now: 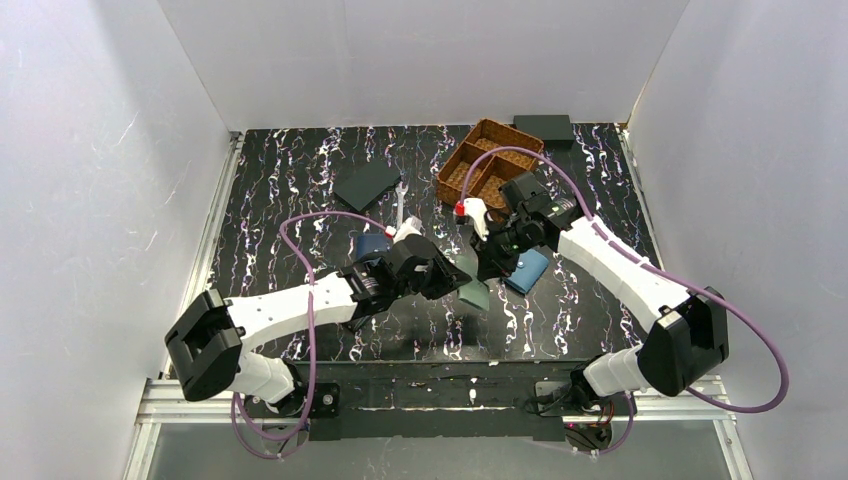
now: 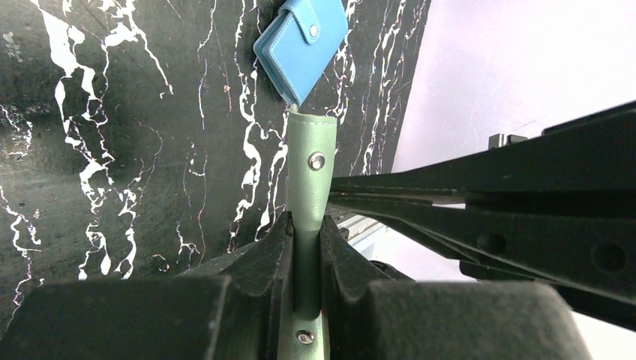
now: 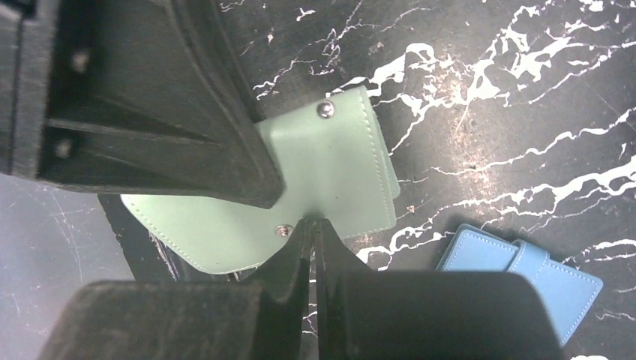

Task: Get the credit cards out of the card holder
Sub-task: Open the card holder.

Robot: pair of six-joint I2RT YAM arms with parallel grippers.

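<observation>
The card holder point(image 1: 475, 294), a pale mint-green wallet with snap studs, hangs above the table between both grippers. My left gripper point(image 1: 447, 278) is shut on it; in the left wrist view its jaws point(image 2: 306, 225) clamp the wallet's edge point(image 2: 309, 142), which stands up between them. My right gripper point(image 1: 487, 265) is also shut, and in the right wrist view its tips point(image 3: 311, 223) touch the wallet's face near its lower edge. The wallet shows only its outer side. The credit cards are hidden.
A brighter blue wallet point(image 1: 527, 270) lies just right of the grippers, also in the wrist views point(image 2: 300, 45) point(image 3: 525, 277). A navy wallet point(image 1: 372, 245) lies left. Behind are a woven basket point(image 1: 490, 165), a flat dark pad point(image 1: 366, 185), a black box point(image 1: 543, 125) and a small wrench point(image 1: 400, 205).
</observation>
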